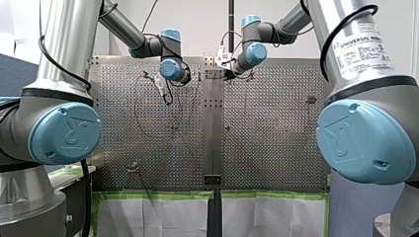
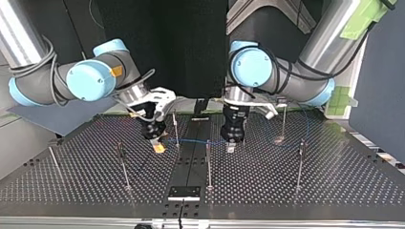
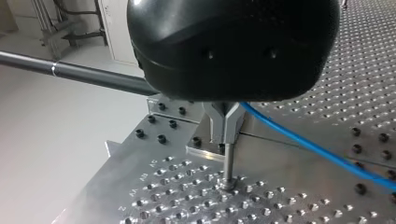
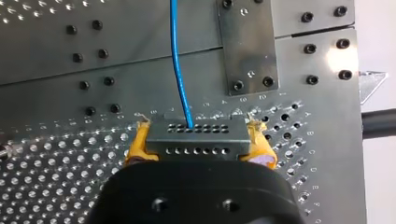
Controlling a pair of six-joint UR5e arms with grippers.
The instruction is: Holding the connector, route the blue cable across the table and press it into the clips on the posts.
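Yellow pads of my right gripper (image 4: 196, 142) are shut on the grey connector (image 4: 196, 133), and the blue cable (image 4: 180, 70) leaves it and runs ahead over the plate. In the top view the cable (image 2: 191, 141) stretches from my right gripper (image 2: 158, 145) across the centre to my left gripper (image 2: 231, 145), then on to the view's right. My left gripper (image 3: 226, 135) has its metal fingers shut directly above a thin post (image 3: 229, 165). The cable (image 3: 317, 149) passes close behind them. I cannot see whether it is pinched.
Several thin posts stand on the perforated table (image 2: 334, 181), among them one (image 2: 175, 129) beside my right gripper and one (image 2: 208, 162) at the centre. A bolted strip (image 2: 184, 192) joins the two plates. Past the table edge lies a dark rod (image 3: 70, 70).
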